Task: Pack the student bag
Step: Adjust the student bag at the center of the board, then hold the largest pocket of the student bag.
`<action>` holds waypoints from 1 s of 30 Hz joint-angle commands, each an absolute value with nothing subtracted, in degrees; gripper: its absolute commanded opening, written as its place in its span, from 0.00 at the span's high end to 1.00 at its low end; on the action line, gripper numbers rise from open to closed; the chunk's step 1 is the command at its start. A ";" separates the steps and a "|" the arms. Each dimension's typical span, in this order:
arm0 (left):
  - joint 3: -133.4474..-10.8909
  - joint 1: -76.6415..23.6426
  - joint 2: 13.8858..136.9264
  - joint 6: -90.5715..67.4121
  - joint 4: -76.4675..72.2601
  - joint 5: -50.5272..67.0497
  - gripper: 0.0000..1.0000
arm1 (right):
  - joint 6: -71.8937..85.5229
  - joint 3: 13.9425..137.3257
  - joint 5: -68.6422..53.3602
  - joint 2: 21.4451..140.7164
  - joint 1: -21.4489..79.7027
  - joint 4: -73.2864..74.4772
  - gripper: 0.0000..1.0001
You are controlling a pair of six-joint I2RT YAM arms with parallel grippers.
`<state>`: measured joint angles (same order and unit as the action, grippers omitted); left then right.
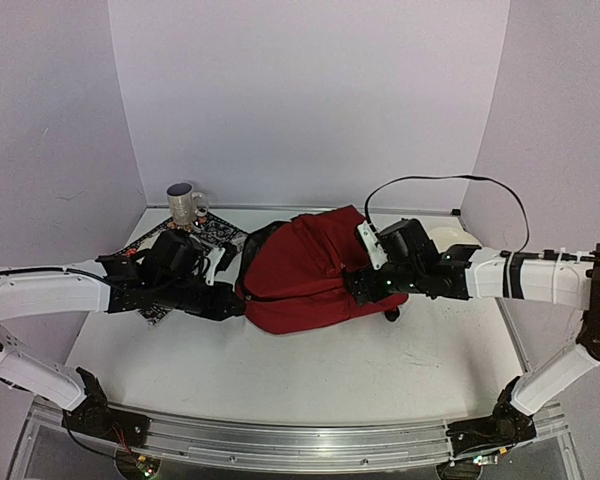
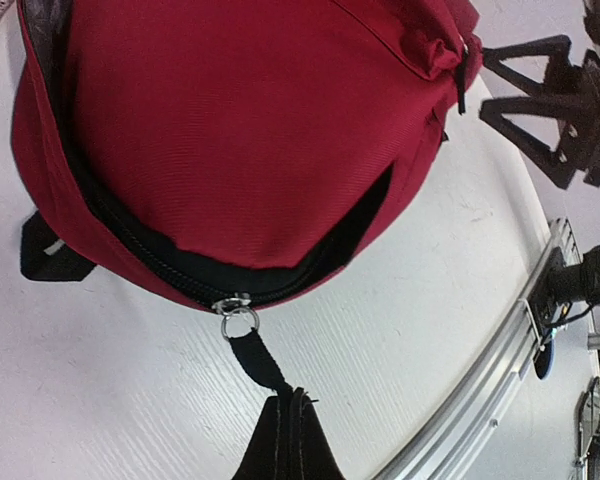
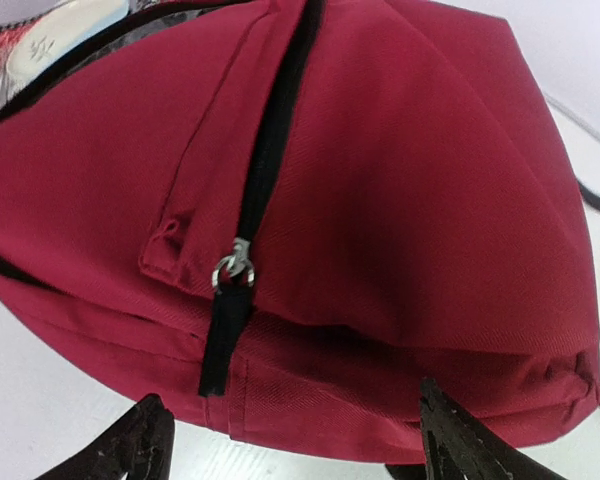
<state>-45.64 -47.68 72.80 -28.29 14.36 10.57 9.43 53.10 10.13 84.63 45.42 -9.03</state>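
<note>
Both arms reach in to the dark red student bag (image 1: 300, 275), which lies in the middle of the white desk (image 1: 280, 380).
The left tool (image 2: 286, 425) is pinched tight on the black zip pull (image 2: 260, 358) at the bag's left end, where the main zip gapes. The right tool (image 3: 290, 395) is spread wide against the bag's right side, gripping nothing. Farther back on the left, a mug (image 1: 184, 204) stands by a patterned mat (image 1: 223, 232).

White-shelled arms (image 1: 40, 295) with black joints ended in the black left gripper (image 2: 285, 432) and right gripper (image 1: 355, 285), a thin black cable (image 1: 450, 179) trailing.
</note>
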 commanded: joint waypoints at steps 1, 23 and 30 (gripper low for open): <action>-46.06 -51.61 69.86 -27.05 11.68 13.51 1.00 | 21.35 53.19 15.93 85.86 44.96 -5.31 0.19; -53.98 -60.94 78.58 -28.68 9.13 5.08 1.00 | -9.17 54.37 1.41 84.97 44.97 -15.25 0.18; -54.14 -59.43 78.01 -28.29 9.99 5.97 1.00 | -16.44 52.12 -2.05 80.61 52.25 -15.25 0.15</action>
